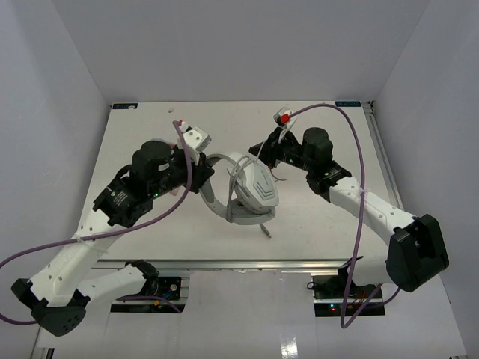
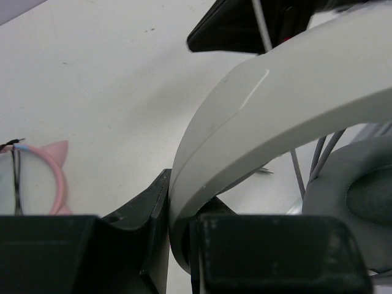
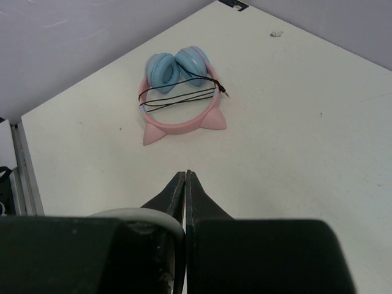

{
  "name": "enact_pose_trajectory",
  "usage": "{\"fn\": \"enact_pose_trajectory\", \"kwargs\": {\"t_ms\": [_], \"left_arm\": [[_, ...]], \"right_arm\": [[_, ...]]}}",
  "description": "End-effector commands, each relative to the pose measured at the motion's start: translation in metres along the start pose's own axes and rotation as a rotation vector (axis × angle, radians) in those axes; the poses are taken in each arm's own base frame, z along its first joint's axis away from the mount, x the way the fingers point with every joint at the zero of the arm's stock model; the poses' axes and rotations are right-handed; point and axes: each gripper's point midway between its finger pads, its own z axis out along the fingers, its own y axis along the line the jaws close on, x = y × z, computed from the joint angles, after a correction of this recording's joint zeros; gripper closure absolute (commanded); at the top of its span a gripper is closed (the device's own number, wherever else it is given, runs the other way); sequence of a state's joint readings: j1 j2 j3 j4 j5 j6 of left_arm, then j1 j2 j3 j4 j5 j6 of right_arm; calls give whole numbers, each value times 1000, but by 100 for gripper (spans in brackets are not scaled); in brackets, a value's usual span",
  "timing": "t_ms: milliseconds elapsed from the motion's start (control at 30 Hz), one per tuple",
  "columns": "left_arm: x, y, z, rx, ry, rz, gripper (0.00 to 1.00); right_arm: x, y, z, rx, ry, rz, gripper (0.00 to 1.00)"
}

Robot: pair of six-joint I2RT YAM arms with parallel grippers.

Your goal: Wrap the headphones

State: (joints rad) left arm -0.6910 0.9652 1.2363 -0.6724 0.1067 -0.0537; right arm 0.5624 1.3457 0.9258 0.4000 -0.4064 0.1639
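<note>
The white-and-grey headphones (image 1: pixel 254 191) hang in the air above the middle of the table, held by my left gripper. My left gripper (image 1: pixel 203 173) is shut on the arched headband (image 2: pixel 275 104); in the left wrist view the gripper (image 2: pixel 177 202) has the band pinched between its jaws, with a grey padded ear cup (image 2: pixel 355 196) at the right. Thin grey cable strands (image 2: pixel 318 153) run across the headset. My right gripper (image 1: pixel 258 149) sits just behind the headphones. In the right wrist view it (image 3: pixel 185 177) has its jaws pressed together and the grey cable (image 3: pixel 147 217) curves into them near their base.
A pink-and-blue cat-ear headset (image 3: pixel 180 98) wound with a thin dark cord lies on the white table (image 1: pixel 329 149) towards the back left; its pink band also shows in the left wrist view (image 2: pixel 52 171). Purple arm cables arch over both arms. Walls enclose the table.
</note>
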Motion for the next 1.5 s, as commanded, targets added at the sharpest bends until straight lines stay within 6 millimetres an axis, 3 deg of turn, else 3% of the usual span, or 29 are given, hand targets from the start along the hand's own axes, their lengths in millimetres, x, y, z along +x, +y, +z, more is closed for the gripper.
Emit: {"fn": "enact_pose_trajectory", "kwargs": {"t_ms": [0, 33, 100, 200, 433, 567, 933, 1467], "left_arm": [[60, 24, 38, -46, 218, 178, 100], [74, 32, 47, -71, 264, 209, 100], [82, 42, 56, -122, 286, 240, 100], [83, 50, 61, -161, 296, 258, 100], [93, 95, 68, -404, 367, 320, 100], [92, 107, 69, -480, 393, 349, 100], [57, 148, 68, -802, 359, 366, 100], [47, 170, 66, -968, 345, 473, 100]], "right_arm": [[2, -20, -13, 74, 135, 60, 92], [-4, -21, -12, 79, 142, 55, 92], [-8, -23, -11, 83, 167, 47, 92], [-9, -25, -8, 75, 196, 44, 92], [-1, -17, -9, 31, 232, 60, 92], [-2, -14, -12, 19, 236, 56, 92], [-11, 10, -14, -99, 209, 86, 92], [-37, 39, -18, -252, 142, 78, 90]]}}
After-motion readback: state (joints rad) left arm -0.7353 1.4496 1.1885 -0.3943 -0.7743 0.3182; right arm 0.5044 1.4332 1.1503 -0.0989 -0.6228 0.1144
